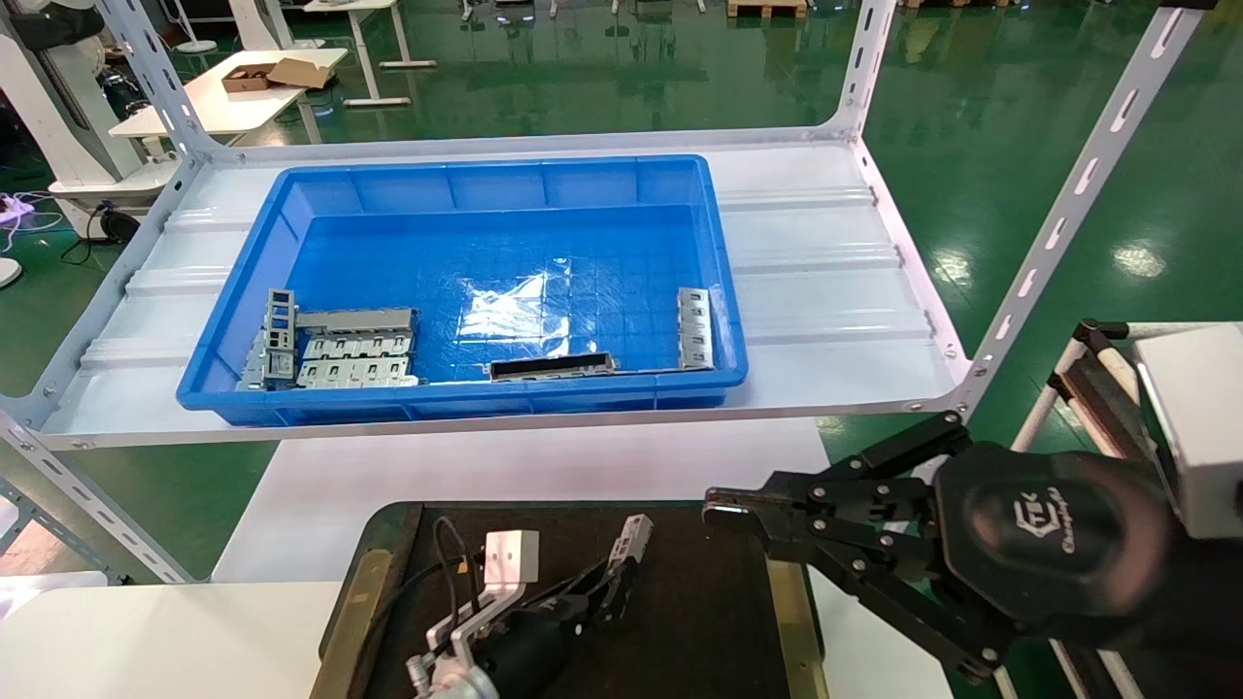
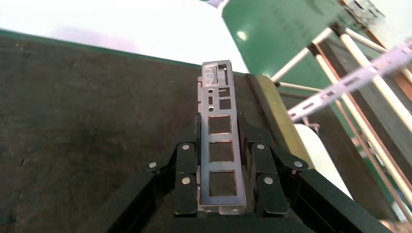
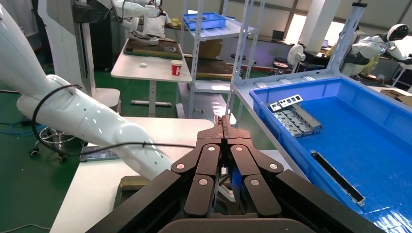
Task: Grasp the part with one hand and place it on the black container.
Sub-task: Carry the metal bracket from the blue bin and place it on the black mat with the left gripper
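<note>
The part (image 1: 633,546), a narrow light-grey strip with a row of rectangular cutouts, is clamped in my left gripper (image 1: 610,581) and points up and forward, low over the black container (image 1: 699,621). In the left wrist view the black fingers (image 2: 187,165) press both long edges of the part (image 2: 219,141), with the container's dark surface (image 2: 87,121) below it. I cannot tell whether the part touches the container. My right gripper (image 1: 738,510) is shut and empty, hovering at the container's far right corner; its jaws (image 3: 223,124) meet flat.
A deep blue bin (image 1: 243,291) sits on the white shelf behind. It holds wider slotted plates (image 1: 354,349), a long dark bar (image 1: 552,366) and another strip (image 1: 693,328). Slanted shelf posts (image 1: 1068,194) stand at the right. A white table (image 1: 146,631) lies around the container.
</note>
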Controlling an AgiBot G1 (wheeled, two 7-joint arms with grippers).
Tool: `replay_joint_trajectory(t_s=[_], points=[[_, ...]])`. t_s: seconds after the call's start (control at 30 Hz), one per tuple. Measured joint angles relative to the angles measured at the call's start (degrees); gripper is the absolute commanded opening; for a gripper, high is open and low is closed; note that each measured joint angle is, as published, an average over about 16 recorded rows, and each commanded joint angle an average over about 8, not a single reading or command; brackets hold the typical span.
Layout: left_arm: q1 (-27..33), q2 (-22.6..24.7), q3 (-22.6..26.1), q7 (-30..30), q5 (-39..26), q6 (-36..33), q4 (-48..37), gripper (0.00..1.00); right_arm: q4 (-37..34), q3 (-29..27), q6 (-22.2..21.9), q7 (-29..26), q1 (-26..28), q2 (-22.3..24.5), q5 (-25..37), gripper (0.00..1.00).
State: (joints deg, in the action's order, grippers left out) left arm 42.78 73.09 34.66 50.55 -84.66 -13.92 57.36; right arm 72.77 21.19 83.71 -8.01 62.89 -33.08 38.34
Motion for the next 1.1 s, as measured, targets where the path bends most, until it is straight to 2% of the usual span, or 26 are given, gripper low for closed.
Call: replay_joint_trajectory(t_s=[0.33, 0.83, 0.9, 0.93, 0.97, 1.1], points=[[3.5, 4.0, 4.5, 7.3, -2.8, 6.3, -7.9, 0.00, 0.0, 0.0, 0.0, 0.0, 0.0, 0.0, 0.0, 0.00], [6.6, 4.6, 13.9, 15.0, -1.1, 12.6, -12.1, 0.00, 0.0, 0.0, 0.0, 0.0, 0.0, 0.0, 0.0, 0.01], [6.8, 4.5, 15.0, 15.6, -0.6, 13.2, -12.5, 0.05, 0.0, 0.0, 0.0, 0.0, 0.0, 0.0, 0.0, 0.11], [7.0, 4.5, 15.6, 15.9, -0.4, 13.5, -12.6, 0.11, 0.0, 0.0, 0.0, 0.0, 0.0, 0.0, 0.0, 0.21], [7.1, 4.5, 16.2, 16.2, -0.1, 13.8, -12.8, 0.20, 0.0, 0.0, 0.0, 0.0, 0.0, 0.0, 0.0, 0.33], [7.6, 4.5, 18.4, 17.2, 1.0, 14.8, -13.3, 0.71, 0.0, 0.0, 0.0, 0.0, 0.0, 0.0, 0.0, 0.82]])
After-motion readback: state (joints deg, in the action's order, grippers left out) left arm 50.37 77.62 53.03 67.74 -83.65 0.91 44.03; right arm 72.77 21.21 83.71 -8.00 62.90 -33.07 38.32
